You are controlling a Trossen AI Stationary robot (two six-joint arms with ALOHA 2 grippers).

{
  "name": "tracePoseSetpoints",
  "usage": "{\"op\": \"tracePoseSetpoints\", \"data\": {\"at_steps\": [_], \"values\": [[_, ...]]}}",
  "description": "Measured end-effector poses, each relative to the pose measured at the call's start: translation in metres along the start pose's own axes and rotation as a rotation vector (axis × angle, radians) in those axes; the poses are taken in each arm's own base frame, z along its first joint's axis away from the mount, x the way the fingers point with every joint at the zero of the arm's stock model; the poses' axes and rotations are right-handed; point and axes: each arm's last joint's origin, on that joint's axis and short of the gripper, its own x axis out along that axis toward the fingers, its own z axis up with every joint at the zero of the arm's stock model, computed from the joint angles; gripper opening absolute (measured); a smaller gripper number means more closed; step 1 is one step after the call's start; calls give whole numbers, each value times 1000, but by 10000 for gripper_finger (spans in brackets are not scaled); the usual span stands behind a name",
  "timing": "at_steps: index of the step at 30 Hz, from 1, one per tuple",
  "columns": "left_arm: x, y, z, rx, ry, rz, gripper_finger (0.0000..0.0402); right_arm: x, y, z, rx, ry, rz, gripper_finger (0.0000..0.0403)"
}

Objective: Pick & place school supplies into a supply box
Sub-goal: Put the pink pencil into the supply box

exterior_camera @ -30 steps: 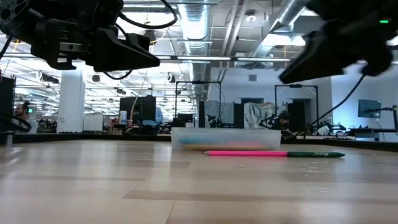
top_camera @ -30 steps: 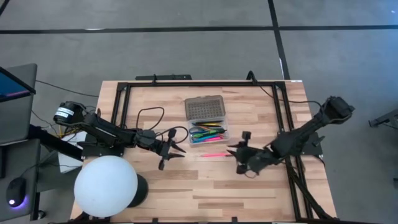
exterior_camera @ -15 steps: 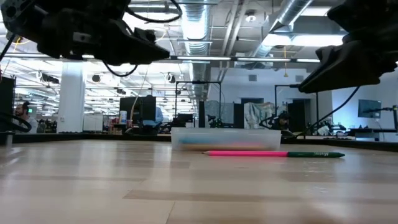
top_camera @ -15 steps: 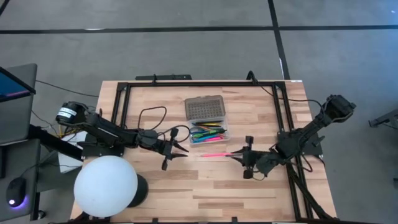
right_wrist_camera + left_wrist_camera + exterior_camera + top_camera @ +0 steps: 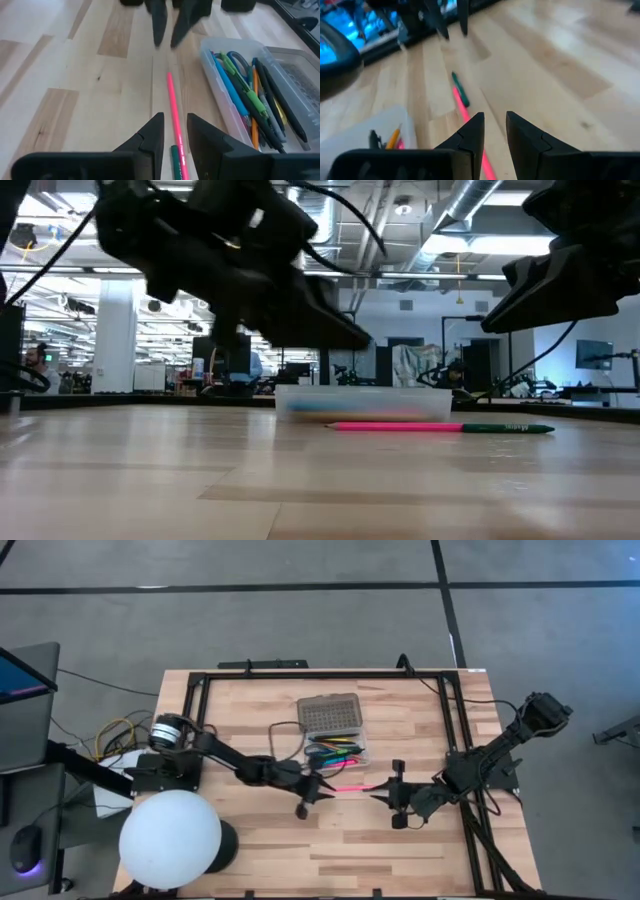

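Since a second ago the left gripper [image 5: 322, 787] has been brought across to the pink pencil [image 5: 345, 787]; the right gripper [image 5: 377, 795] has drawn back slightly. Both are slightly parted and empty. The pencil lies beside the supply box [image 5: 335, 730], at its 6 o'clock, its long axis running 3 to 9 o'clock.
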Motion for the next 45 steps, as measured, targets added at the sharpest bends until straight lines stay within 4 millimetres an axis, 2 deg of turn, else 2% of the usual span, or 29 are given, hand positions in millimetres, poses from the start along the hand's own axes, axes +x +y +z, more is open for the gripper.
{"op": "tracePoseSetpoints", "data": {"at_steps": [5,10,18,26,37,40,45], "values": [[33,2,-3,-11,106,64,75,0,1,0,0,0,7,76],[53,1,-8,-23,196,52,75,-1,2,0,0,2,31,76],[55,2,-6,-100,239,54,75,-1,2,0,5,1,31,76],[52,0,-15,-127,346,63,75,-1,2,0,6,1,31,76],[53,3,-9,-229,487,31,74,-1,2,0,8,-3,31,76],[52,3,-8,-232,518,26,61,-1,2,0,8,-4,31,76],[52,3,-8,-229,541,19,11,-1,2,0,9,-3,31,76]]}}
